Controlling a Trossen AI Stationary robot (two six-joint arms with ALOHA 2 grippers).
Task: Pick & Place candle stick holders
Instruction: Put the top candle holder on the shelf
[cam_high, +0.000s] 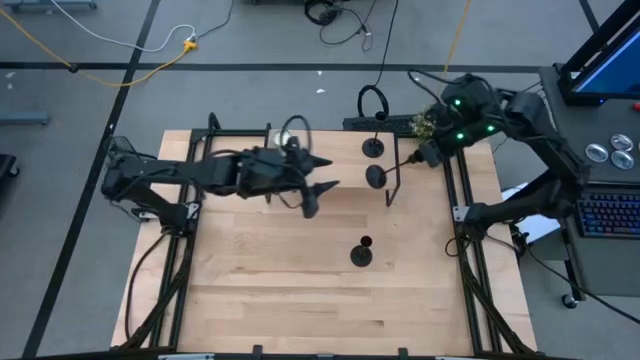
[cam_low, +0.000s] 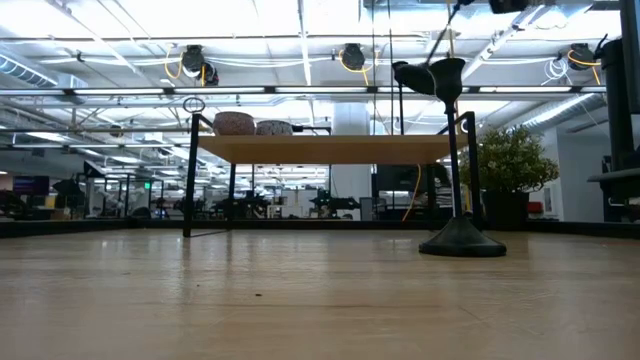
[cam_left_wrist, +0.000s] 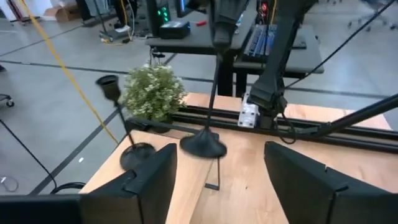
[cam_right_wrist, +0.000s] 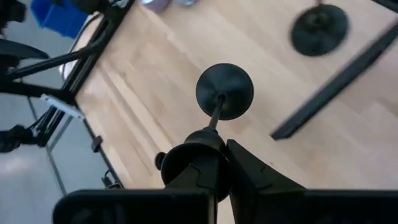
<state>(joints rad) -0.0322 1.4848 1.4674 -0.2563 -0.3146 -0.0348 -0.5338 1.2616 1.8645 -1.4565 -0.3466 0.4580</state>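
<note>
The pale wooden counter (cam_high: 260, 290) lies bare across its near half. Two matte black candle stick holders (cam_high: 361, 254) and a thin black upright rod (cam_high: 393, 183) crowd the far edge, right of centre.

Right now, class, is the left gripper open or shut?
Open. In the left wrist view the left gripper has its fingers set wide apart, with nothing between them.

Left gripper (cam_left_wrist: 219, 177) open above the table (cam_left_wrist: 249, 186), two candle stick holders (cam_left_wrist: 203, 144) ahead, small plant (cam_left_wrist: 154, 92) behind.
</note>
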